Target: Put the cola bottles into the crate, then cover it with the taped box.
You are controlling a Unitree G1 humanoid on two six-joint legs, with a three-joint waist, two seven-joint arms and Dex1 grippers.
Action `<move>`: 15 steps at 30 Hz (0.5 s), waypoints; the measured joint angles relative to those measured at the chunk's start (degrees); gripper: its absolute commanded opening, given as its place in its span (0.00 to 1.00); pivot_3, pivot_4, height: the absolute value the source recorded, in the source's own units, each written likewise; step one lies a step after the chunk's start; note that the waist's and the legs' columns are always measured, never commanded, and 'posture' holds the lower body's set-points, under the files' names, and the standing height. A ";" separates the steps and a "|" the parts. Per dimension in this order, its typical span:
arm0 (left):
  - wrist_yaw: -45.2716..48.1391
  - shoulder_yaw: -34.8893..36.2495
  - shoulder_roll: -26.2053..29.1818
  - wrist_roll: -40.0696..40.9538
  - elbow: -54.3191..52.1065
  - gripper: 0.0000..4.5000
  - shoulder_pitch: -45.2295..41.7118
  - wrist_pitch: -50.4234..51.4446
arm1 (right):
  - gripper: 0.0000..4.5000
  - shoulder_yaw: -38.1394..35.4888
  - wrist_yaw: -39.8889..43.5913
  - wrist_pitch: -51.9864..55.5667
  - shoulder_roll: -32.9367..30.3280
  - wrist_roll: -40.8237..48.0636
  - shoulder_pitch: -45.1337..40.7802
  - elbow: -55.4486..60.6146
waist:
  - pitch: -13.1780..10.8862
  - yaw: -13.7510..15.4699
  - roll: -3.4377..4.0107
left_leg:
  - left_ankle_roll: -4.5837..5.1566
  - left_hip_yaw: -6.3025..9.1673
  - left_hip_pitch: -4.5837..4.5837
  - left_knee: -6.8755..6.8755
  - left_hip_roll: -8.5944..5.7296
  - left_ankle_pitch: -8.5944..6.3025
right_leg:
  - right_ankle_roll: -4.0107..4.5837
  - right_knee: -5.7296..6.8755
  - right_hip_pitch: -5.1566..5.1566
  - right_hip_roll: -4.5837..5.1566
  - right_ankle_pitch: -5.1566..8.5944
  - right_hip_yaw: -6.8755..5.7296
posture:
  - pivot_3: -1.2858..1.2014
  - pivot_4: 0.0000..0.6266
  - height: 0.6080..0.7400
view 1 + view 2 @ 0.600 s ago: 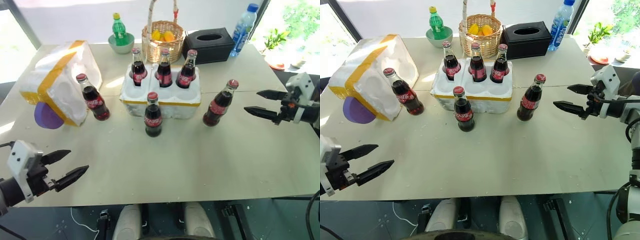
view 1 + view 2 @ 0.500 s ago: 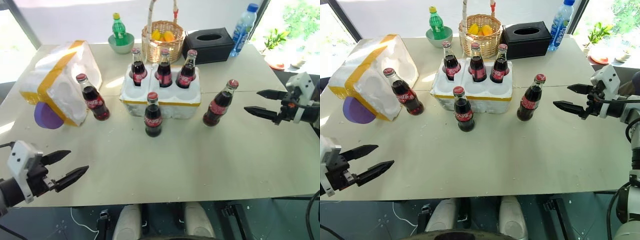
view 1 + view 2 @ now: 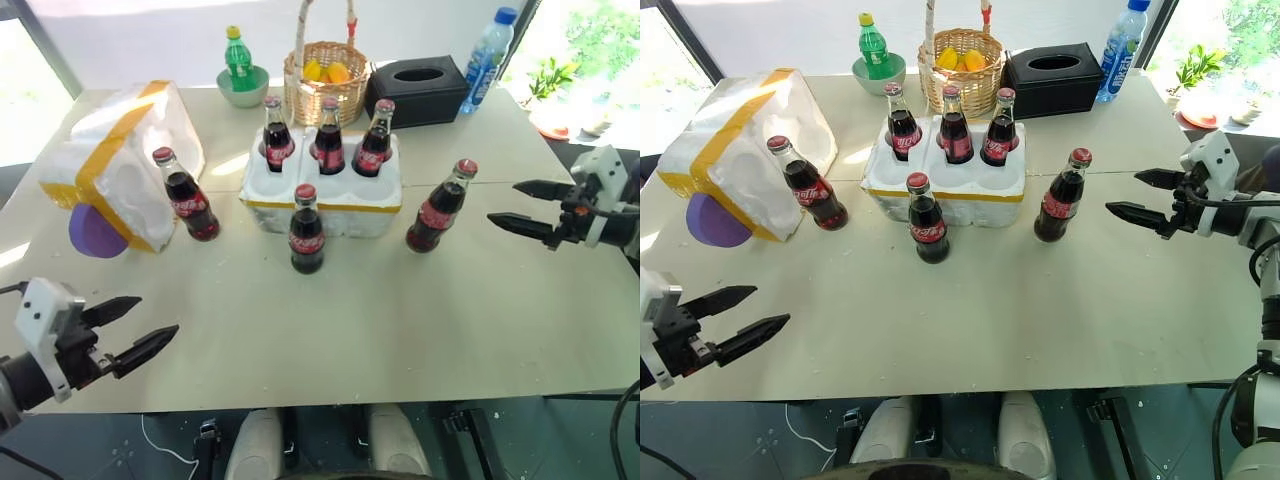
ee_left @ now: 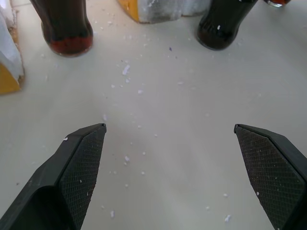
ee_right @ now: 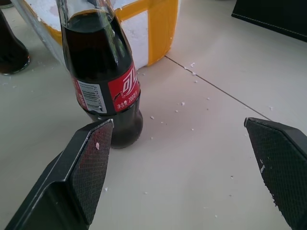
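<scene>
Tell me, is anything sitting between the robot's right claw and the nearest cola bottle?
No. In the right eye view, bare table separates the open right gripper from that cola bottle; the right wrist view shows only white crumbs there.

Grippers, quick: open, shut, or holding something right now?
Left gripper: open, holding nothing.
Right gripper: open, holding nothing, a cola bottle standing just ahead of it.

Sunlit beige table (image 3: 400, 310) before bright windows (image 3: 590, 40)
</scene>
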State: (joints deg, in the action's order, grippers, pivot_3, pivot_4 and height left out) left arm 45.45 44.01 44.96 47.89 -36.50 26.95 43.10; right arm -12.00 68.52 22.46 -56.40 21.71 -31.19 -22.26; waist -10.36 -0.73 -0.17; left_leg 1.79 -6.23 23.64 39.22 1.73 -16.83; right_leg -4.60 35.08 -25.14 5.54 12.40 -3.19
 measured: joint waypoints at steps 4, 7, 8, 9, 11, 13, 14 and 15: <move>-5.46 -2.85 -0.54 1.72 -1.01 1.00 -7.06 0.57 | 1.00 -0.23 3.23 5.35 -1.58 3.14 1.61 4.77 | 0.01 0.16 0.04 | -0.01 0.01 -0.01 0.01 -0.03 0.01 | -0.02 0.04 0.03 0.02 -0.01 0.01 | 0.52 0.24 1.00; -10.54 -7.23 -1.82 1.14 -1.12 1.00 -12.90 0.60 | 1.00 -2.21 7.46 11.86 -6.43 8.11 2.93 10.84 | 0.00 0.28 0.07 | 0.00 0.04 -0.01 0.01 -0.03 0.01 | -0.03 0.07 0.05 0.02 -0.02 0.00 | 0.52 0.24 1.00; -12.10 -8.50 -2.43 0.73 -0.76 1.00 -14.77 0.56 | 1.00 -3.29 8.44 13.67 -7.82 9.59 3.02 12.58 | 0.01 0.25 0.06 | 0.00 0.05 -0.03 0.01 -0.01 0.01 | -0.03 0.07 0.06 -0.01 -0.02 0.00 | 0.52 0.24 1.00; -14.11 -10.19 -2.99 -0.17 0.09 1.00 -17.38 0.48 | 1.00 -4.89 9.34 16.29 -9.23 11.80 2.95 14.63 | 0.01 0.23 0.06 | 0.00 0.07 -0.09 0.01 -0.01 0.01 | -0.03 0.08 0.12 -0.02 -0.02 -0.01 | 0.52 0.24 1.00; -17.48 -12.39 -4.03 -1.86 2.23 1.00 -21.94 0.21 | 1.00 -7.08 10.40 21.42 -11.21 16.27 1.90 18.10 | 0.01 0.12 0.05 | -0.01 0.09 -0.21 0.01 0.01 0.01 | -0.03 0.07 0.24 -0.04 -0.02 -0.01 | 0.52 0.24 1.00; -20.40 -14.81 -5.15 -4.22 4.90 1.00 -26.59 -0.35 | 1.00 -8.71 10.21 26.75 -12.22 21.08 -1.22 20.67 | 0.01 -0.10 0.06 | -0.01 0.07 -0.24 0.01 0.00 0.01 | -0.02 0.07 0.24 -0.03 -0.02 0.01 | 0.52 0.24 1.00; -21.49 -15.95 -5.71 -5.37 6.12 1.00 -28.53 -0.99 | 1.00 -9.39 9.57 28.62 -12.28 23.02 -3.33 21.75 | 0.01 -0.13 0.05 | -0.02 0.06 -0.24 0.01 0.00 0.02 | -0.02 0.07 0.23 -0.03 -0.02 0.02 | 0.52 0.24 1.00; -22.33 -16.71 -6.04 -6.27 7.15 1.00 -29.97 -1.38 | 1.00 -9.78 8.70 30.32 -12.39 24.62 -5.14 22.68 | 0.02 -0.12 0.03 | -0.03 0.07 -0.24 0.01 0.00 0.02 | -0.02 0.07 0.24 -0.03 -0.02 0.02 | 0.52 0.24 1.00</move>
State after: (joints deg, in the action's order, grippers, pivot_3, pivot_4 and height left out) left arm 23.12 27.30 38.91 41.62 -29.34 -3.03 41.72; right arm -21.78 77.22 52.78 -68.79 46.33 -36.33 0.42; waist -10.35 -0.85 -0.14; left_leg 1.76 -6.16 23.40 39.24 1.74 -16.81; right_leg -4.62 35.15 -24.90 5.51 12.38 -3.17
